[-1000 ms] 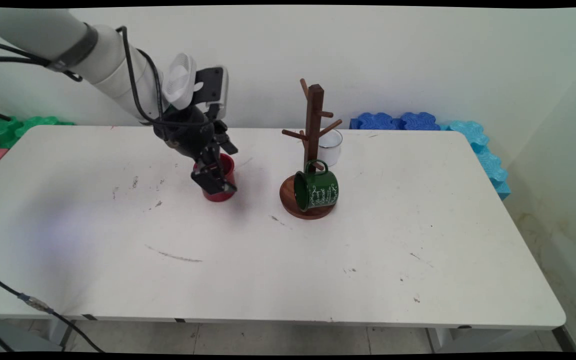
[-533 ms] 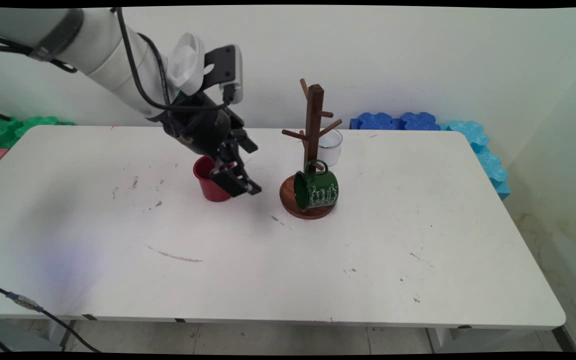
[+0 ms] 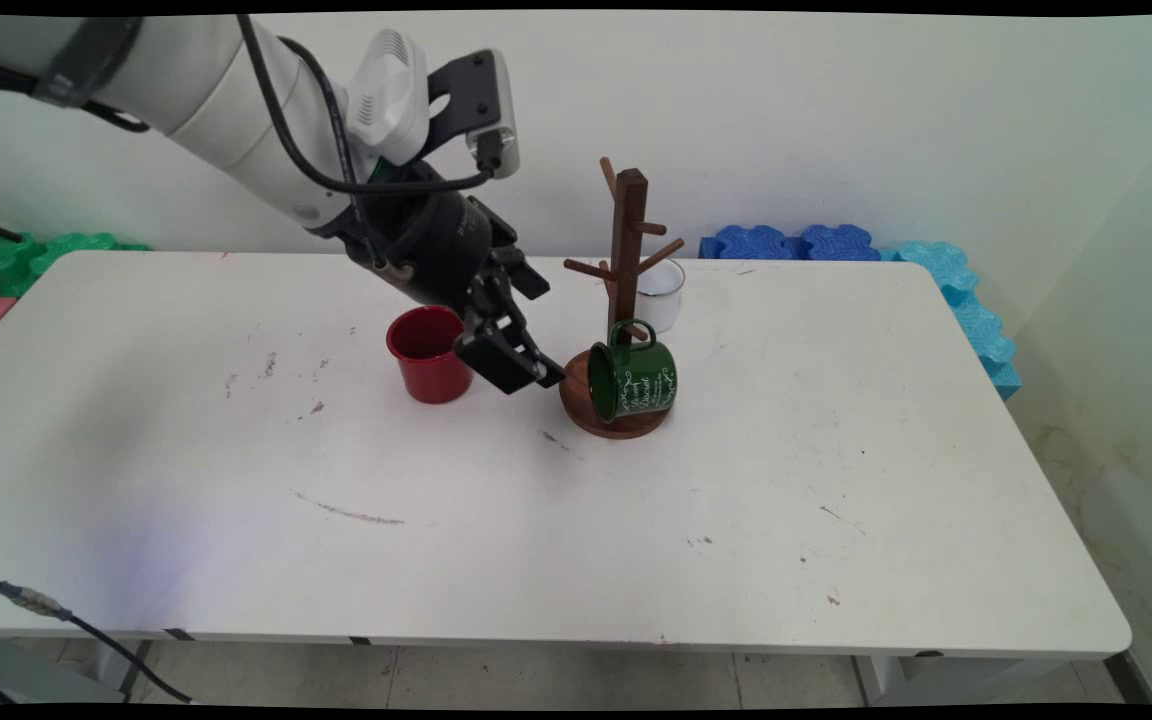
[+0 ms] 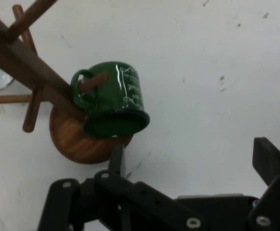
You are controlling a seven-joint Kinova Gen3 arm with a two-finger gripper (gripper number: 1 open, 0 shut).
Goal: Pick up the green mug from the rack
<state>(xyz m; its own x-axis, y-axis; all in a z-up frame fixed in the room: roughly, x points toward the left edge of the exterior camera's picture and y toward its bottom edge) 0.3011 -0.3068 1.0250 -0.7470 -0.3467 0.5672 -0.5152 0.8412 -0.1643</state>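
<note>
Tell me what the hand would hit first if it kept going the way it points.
Probably the green mug hanging low on the wooden mug stand, or the stand's round base; the hand is just short of them, though depth is unclear.

The main view looks down from above the table's (image 3: 636, 540) near side toward the wall, while the hand view looks closely along the gripper (image 4: 188, 173) at the green mug (image 3: 632, 378) (image 4: 113, 103), seen in both.

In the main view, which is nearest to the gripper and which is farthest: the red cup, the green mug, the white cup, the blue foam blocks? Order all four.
From the gripper:
1. Green mug, just to its right, hanging on the wooden mug tree. The red cup, just to its left, is too close to call against it.
2. White cup, behind the tree.
3. Blue foam blocks, far right by the wall.
</note>
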